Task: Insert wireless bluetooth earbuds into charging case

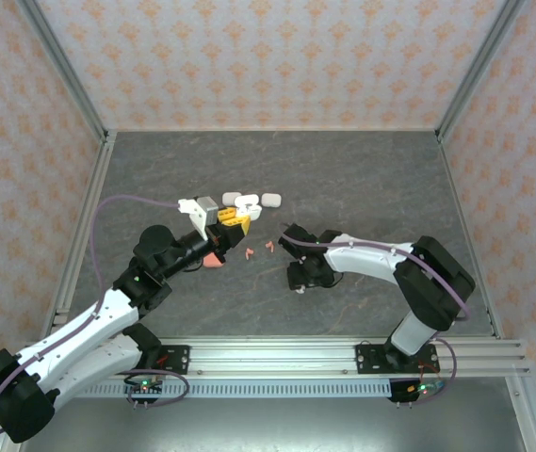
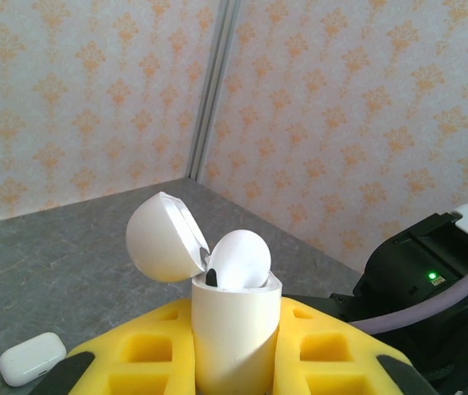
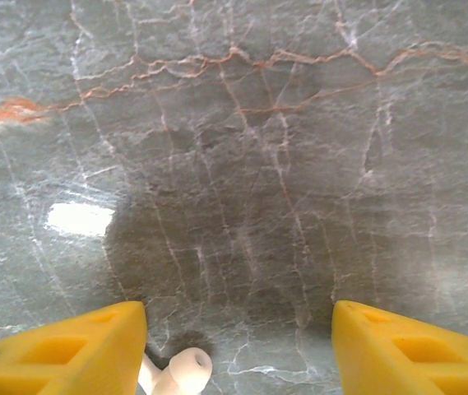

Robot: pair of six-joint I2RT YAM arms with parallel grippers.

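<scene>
The left gripper point(image 1: 231, 222) was clamped on a white case point(image 2: 234, 317), its yellow fingers point(image 2: 324, 350) pressed against either side of the upright body. The lid point(image 2: 161, 237) stood hinged open, above the fingers and off to one side. An earbud point(image 2: 240, 257) sat in the case's mouth, its rounded head proud of the rim and above the fingertips. Beyond the fingers, low on the left of the wrist view, a closed case point(image 2: 31, 357) lay on the table point(image 2: 77, 247).

The right gripper point(image 3: 238, 329) pointed down at the table with its fingers point(image 3: 94, 341) spread apart, gripping nothing, bare stone between them. A loose earbud point(image 3: 183, 369) lay inside the gap, just beside the finger on the left of that wrist view and well apart from the other. Whether it touched that finger could not be told.

Seen from above, a pink earbud point(image 1: 249, 252) and a second pink earbud point(image 1: 269, 246) lay on the table between the two grippers, apart from both.
</scene>
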